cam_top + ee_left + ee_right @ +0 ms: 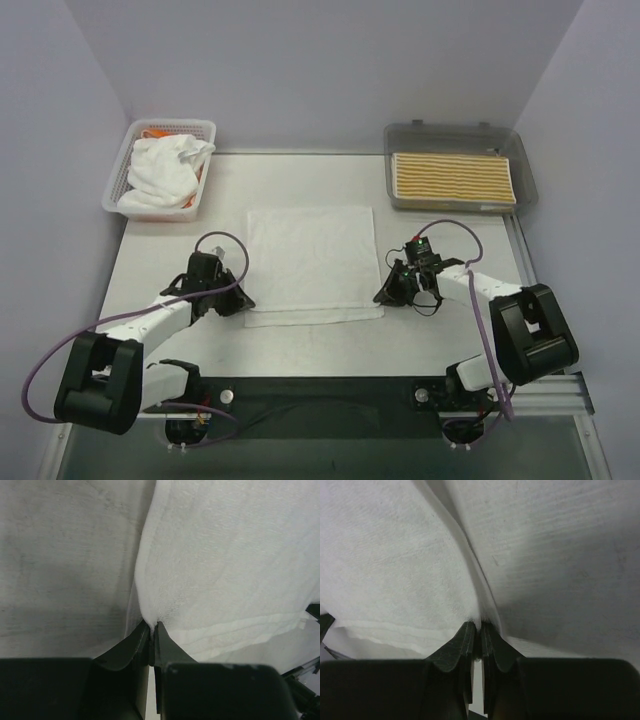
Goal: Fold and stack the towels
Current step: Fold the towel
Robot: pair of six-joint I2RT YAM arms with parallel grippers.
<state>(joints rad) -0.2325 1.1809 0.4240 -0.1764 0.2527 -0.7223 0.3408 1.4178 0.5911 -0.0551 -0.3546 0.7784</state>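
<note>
White towel (312, 262) is lying flat at the middle of the desk (300, 185); left gripper (152, 630) and right gripper (479, 628) are pinching its two near corners, jaws nearly closed on cloth. It is looking soft, light and limp (probably sagging between the grips if lifted), so corner holds are suiting it

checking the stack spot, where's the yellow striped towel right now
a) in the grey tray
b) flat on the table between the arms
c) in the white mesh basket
a, the yellow striped towel lies folded in the grey tray at the far right
</note>
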